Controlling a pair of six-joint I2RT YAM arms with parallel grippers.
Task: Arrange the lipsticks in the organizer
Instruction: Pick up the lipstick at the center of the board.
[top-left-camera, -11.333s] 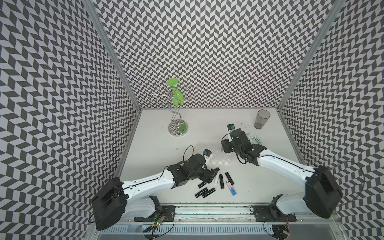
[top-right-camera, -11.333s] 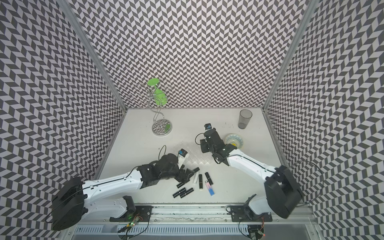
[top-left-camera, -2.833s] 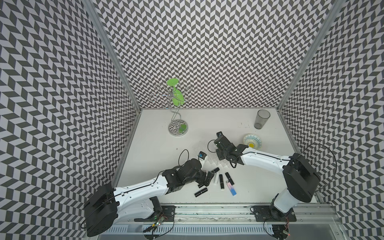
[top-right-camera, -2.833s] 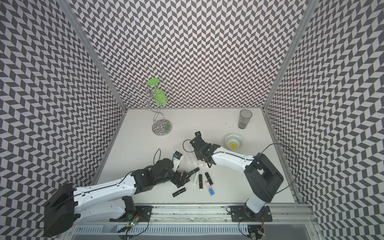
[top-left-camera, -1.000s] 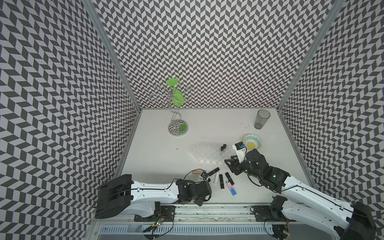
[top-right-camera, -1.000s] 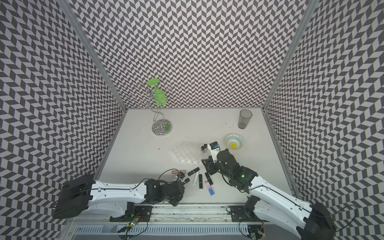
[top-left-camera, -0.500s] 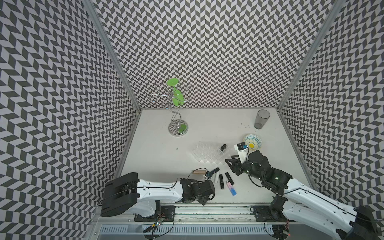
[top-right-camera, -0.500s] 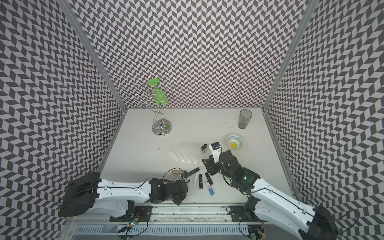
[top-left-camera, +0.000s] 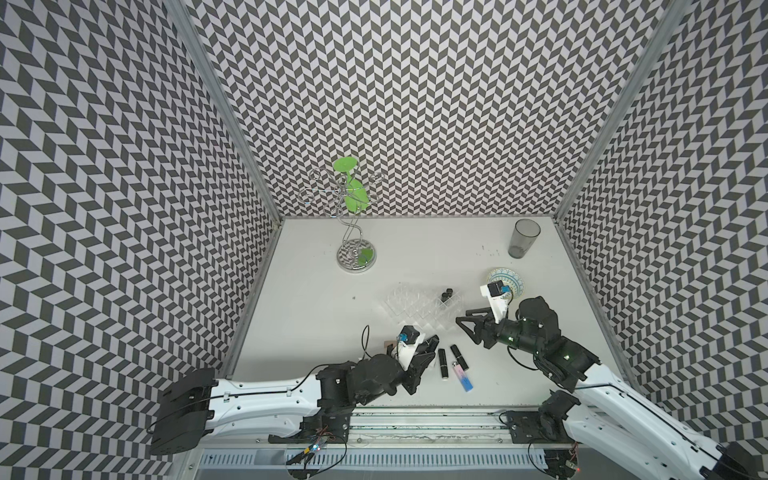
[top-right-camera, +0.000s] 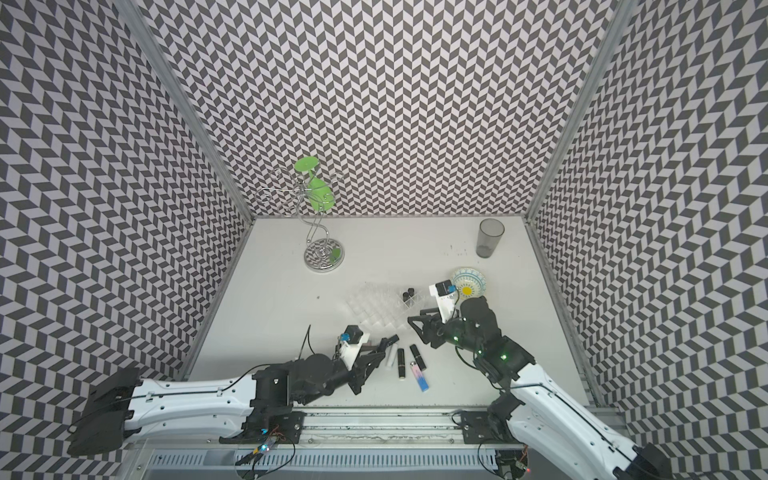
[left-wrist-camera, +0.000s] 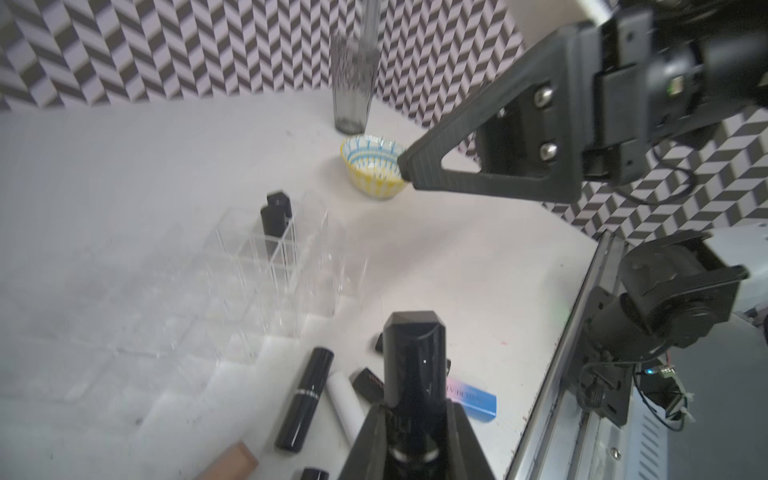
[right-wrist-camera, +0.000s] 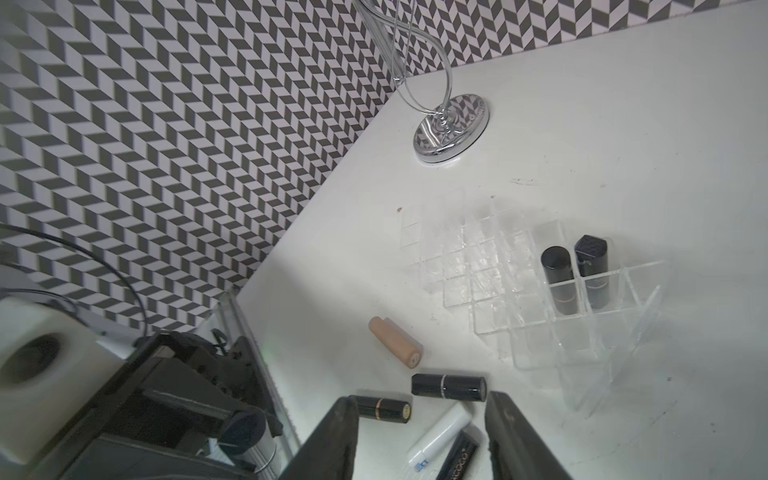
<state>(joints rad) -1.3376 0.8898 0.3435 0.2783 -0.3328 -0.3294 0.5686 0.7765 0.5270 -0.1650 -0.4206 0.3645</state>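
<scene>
The left claw (left-wrist-camera: 413, 411) is gripping a black lipstick (left-wrist-camera: 413, 353) with a faceted cap. The tube is sticking out past the fingertips and pointing toward the organizer (left-wrist-camera: 270, 266), which is sitting on the table (top-left-camera: 324, 316) just beyond it. In both top views this claw (top-left-camera: 428, 351) (top-right-camera: 384, 349) is held well above the near part of the table, with the clear stepped organizer (top-left-camera: 419, 305) (top-right-camera: 382, 309) lying a little farther from the robot. A standing pair of black lipsticks (right-wrist-camera: 559, 274) is occupying neighbouring compartments in the organizer's tallest row. The right claw (top-left-camera: 467, 328) is hovering just beside the organizer's near right corner with its jaws standing apart. In the right wrist view, the gap at this claw (right-wrist-camera: 419, 436) is showing only loose tubes lying on the table below. These are a white lipstick (right-wrist-camera: 440, 432), a gold-banded black lipstick (right-wrist-camera: 382, 409) and a silver-banded black lipstick (right-wrist-camera: 449, 386). A tan lipstick (right-wrist-camera: 395, 340) is lying to the left of that cluster, apart from it and the organizer. In a top view a pink-to-blue lipstick (top-left-camera: 463, 377) is lying nearest the robot, well apart from the organizer and between the two claws. The patterned bowl (top-right-camera: 469, 284) is sitting behind the right claw.
</scene>
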